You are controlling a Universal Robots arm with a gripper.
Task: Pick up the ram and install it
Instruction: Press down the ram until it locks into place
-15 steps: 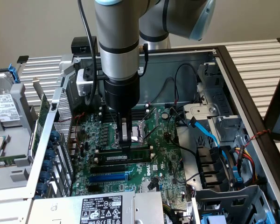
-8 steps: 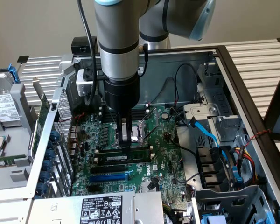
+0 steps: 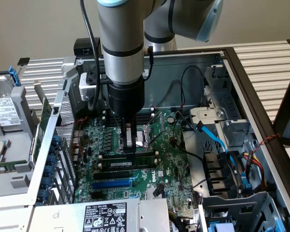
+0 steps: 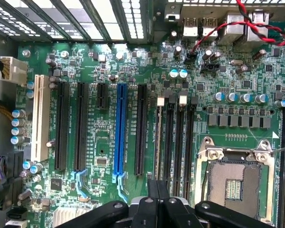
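Gripper [image 3: 130,153] with fingers pressed together, their tips resting on the ram [image 3: 127,164], which lies in a black memory slot of the motherboard [image 3: 166,166]. The ram is a long, thin green stick with a white label, seen edge-on in the wrist view [image 4: 157,142] beside further black slots. Toward the exterior view's near side runs the blue expansion slot [image 3: 112,183]; behind the gripper sits the open CPU socket [image 3: 144,137]. The board sits inside an open grey computer case [image 3: 217,63] on a slatted table [image 3: 270,63]; a beige wall [image 3: 34,29] stands behind
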